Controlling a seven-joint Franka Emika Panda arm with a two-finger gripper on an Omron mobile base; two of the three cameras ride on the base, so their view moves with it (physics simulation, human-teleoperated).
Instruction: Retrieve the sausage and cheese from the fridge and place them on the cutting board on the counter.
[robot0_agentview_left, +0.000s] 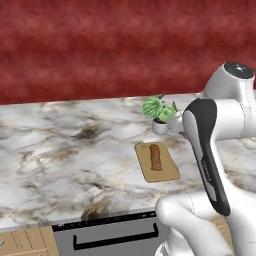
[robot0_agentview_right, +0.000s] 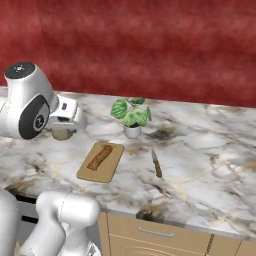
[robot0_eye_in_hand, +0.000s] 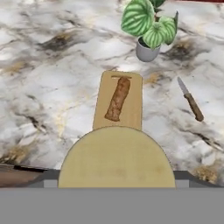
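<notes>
A reddish-brown sausage (robot0_agentview_left: 156, 156) (robot0_agentview_right: 100, 156) (robot0_eye_in_hand: 118, 99) lies lengthwise on the small tan cutting board (robot0_agentview_left: 169, 171) (robot0_agentview_right: 103, 171) (robot0_eye_in_hand: 134, 107), which rests on the marble counter (robot0_agentview_left: 60, 160) (robot0_agentview_right: 210, 165). My gripper (robot0_agentview_right: 62, 129) hangs above the counter on the near side of the board and is shut on the cheese (robot0_agentview_right: 61, 134). In the hand view the cheese (robot0_eye_in_hand: 116, 157) is a wide pale yellow-tan dome between the finger tips, with the board straight beyond it. The fridge is out of view.
A potted plant (robot0_agentview_left: 159, 112) (robot0_agentview_right: 131, 116) (robot0_eye_in_hand: 148, 26) in a white pot stands just behind the board. A brown-handled knife (robot0_agentview_right: 156, 164) (robot0_eye_in_hand: 191, 99) lies to the board's right. A red wall backs the counter. A dark appliance front (robot0_agentview_left: 110, 235) sits under the counter edge.
</notes>
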